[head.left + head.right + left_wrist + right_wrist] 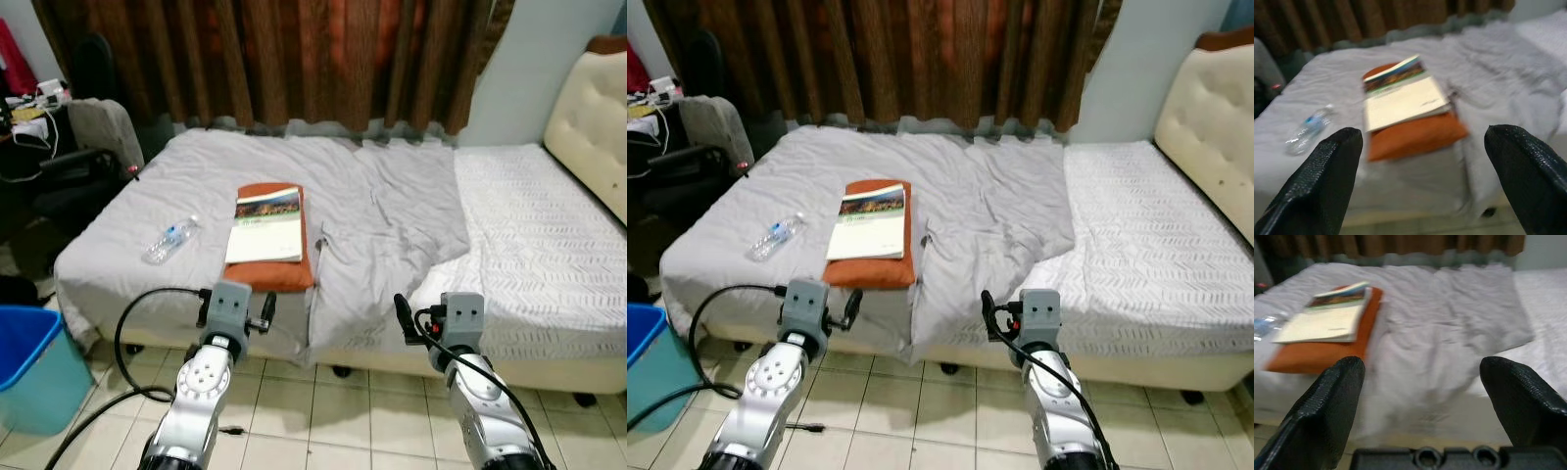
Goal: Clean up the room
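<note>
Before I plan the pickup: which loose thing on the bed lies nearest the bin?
The water bottle, on its side on the grey sheet, left of the book and nearest the blue bin.

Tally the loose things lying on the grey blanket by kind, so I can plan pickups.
Bottles: 1, a clear plastic bottle near the bed's left edge.
Books: 1, a book lying on the cushion.
Cushions: 1, an orange cushion under the book.
Total: 3

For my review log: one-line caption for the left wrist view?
Open left gripper faces the bed, where a book lies on an orange cushion beside a bottle.
</note>
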### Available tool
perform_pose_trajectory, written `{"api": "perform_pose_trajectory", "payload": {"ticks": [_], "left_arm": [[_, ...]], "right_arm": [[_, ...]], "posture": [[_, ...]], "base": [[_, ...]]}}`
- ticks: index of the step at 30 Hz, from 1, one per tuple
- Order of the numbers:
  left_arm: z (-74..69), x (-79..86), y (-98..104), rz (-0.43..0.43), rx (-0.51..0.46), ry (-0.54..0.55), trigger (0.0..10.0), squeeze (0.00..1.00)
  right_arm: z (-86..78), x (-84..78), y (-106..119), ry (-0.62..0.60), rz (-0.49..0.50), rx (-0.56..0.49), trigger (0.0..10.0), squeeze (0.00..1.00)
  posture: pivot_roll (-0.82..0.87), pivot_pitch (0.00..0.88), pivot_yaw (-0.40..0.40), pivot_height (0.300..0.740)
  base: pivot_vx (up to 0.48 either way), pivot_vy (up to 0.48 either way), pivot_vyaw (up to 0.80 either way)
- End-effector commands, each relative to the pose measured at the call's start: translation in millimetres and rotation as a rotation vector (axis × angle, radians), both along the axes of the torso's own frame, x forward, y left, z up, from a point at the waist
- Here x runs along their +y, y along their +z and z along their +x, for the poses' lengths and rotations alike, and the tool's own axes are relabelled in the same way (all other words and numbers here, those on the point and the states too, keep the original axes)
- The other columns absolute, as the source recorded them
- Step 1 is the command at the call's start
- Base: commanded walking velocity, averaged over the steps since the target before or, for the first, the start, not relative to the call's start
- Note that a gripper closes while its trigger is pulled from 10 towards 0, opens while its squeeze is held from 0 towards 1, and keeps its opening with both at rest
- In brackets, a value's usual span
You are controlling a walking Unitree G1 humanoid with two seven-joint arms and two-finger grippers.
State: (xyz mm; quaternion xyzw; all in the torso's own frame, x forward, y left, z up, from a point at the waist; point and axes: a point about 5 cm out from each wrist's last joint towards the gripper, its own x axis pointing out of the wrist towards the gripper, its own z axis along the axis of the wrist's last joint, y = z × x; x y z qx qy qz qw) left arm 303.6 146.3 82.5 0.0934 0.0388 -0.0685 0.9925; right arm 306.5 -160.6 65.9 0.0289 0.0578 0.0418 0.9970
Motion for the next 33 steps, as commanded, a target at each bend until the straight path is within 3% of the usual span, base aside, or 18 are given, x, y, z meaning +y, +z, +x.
{"api": "perform_pose_trajectory", "payload": {"ticks": [1,8,9,12,14,16,20,24,33], "left_arm": [[1.2,0.9,1.0,0.0,-0.004,0.005,10.0,0.0],[-7.4,7.4,3.3,-0.02,-0.026,0.025,10.0,0.0],[-21.9,15.8,8.8,-0.062,-0.058,0.035,10.0,0.0],[-48.0,25.8,8.1,-0.094,-0.056,0.033,10.0,0.0],[-51.7,26.9,6.4,-0.099,-0.046,0.031,10.0,0.0],[-54.0,29.9,-1.3,-0.047,-0.009,0.045,10.0,0.0],[-29.8,23.8,1.6,-0.076,0.003,0.064,10.0,0.0],[-21.5,16.1,8.9,-0.055,-0.002,0.025,10.0,0.0],[-13.6,6.9,8.2,-0.068,0.008,0.001,10.0,0.0]], "right_arm": [[2.2,-0.8,3.3,0.003,-0.007,-0.014,10.0,0.0],[-3.0,-5.7,8.5,0.006,0.024,-0.053,10.0,0.0],[-15.0,-13.6,9.4,0.003,0.014,-0.069,10.0,0.0],[-39.8,-27.0,-0.6,-0.012,-0.01,-0.039,10.0,0.0],[-43.9,-28.8,-3.0,-0.013,-0.013,-0.03,10.0,0.0],[-48.3,-32.3,-9.5,-0.02,-0.017,-0.001,10.0,0.0],[-30.2,-24.5,-8.6,-0.01,-0.002,0.0,10.0,0.0],[-17.6,-14.4,2.6,0.0,0.026,-0.028,10.0,0.0],[-7.5,-1.1,5.2,0.041,0.024,-0.036,10.0,0.0]], "posture": [[0.0,0.0,0.011,0.74],[0.01,0.0,0.004,0.74],[0.02,0.0,-0.003,0.74],[0.03,0.0,-0.008,0.74],[0.03,0.0,-0.008,0.74],[0.04,0.0,-0.009,0.74],[0.03,0.0,-0.003,0.74],[0.02,0.0,0.001,0.74],[0.03,0.0,0.0,0.74]], "base": [[0.0,0.48,0.0],[0.0,0.48,0.0],[0.0,0.48,0.0],[0.0,0.48,0.0],[0.0,0.48,0.0],[0.0,0.0,0.0],[0.131,0.202,0.0],[0.305,0.368,0.0],[0.315,0.362,-0.25]]}}
